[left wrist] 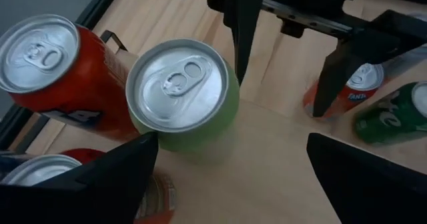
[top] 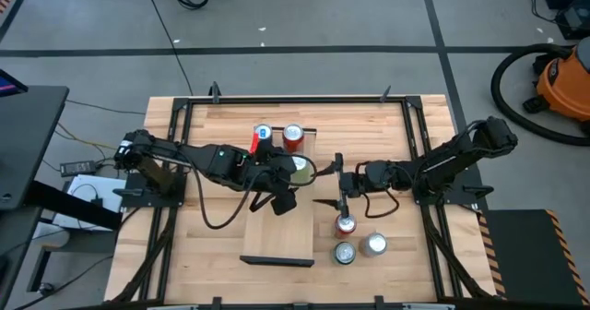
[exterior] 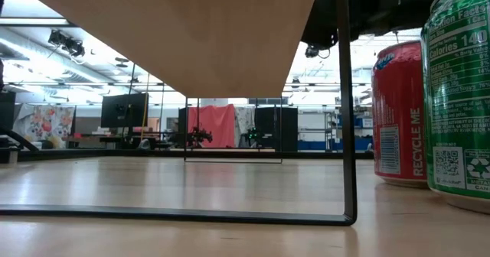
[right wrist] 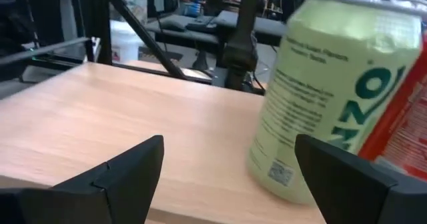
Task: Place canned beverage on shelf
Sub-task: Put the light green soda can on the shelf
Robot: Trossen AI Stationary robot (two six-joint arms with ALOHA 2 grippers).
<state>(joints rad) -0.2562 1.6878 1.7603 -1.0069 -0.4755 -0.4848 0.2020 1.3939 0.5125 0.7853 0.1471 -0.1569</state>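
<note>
The shelf is a long light-wood plank raised on dark frames. A pale green can stands upright on its far part, beside a red can and a blue-and-white can. My left gripper hangs open over the shelf, just near of the pale green can, tilted down. My right gripper is open and level at the shelf's right edge. The pale green can stands ahead of one of its fingers. I see neither gripper touching a can.
On the table right of the shelf stand a red can, a green can and a silver-topped can. The low view shows the shelf's underside and its dark leg frame. An orange vacuum sits on the floor.
</note>
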